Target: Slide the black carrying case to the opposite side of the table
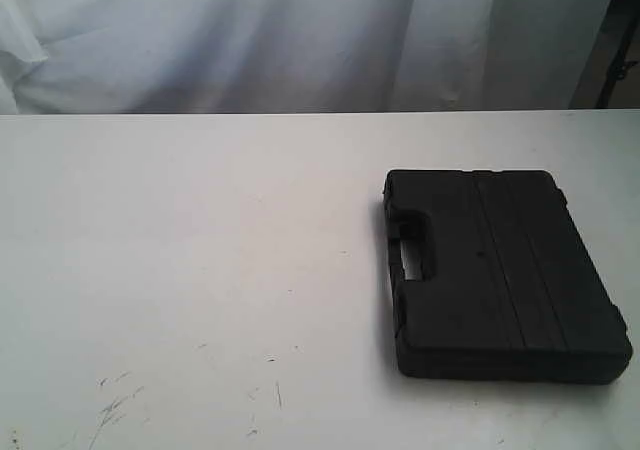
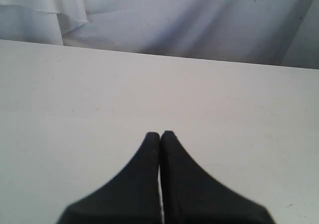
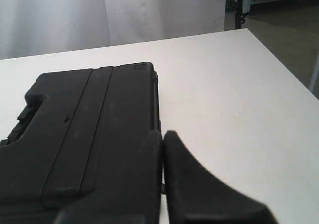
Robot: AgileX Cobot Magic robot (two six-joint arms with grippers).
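The black carrying case (image 1: 505, 275) lies flat on the white table (image 1: 200, 250), right of the middle, its cut-out handle (image 1: 412, 250) facing left. In the right wrist view the case (image 3: 84, 129) fills the area beside and under my right gripper (image 3: 162, 133), which is shut with nothing between its fingers; its tips sit over the case's edge. My left gripper (image 2: 160, 133) is shut and empty above bare table (image 2: 75, 99), with the case out of its view. Neither gripper shows in the exterior view.
A white cloth backdrop (image 1: 250, 40) hangs behind the table's far edge. Faint dark scratches (image 1: 115, 405) mark the tabletop near the front left. The table's right corner (image 3: 246, 32) and the floor beyond it show in the right wrist view.
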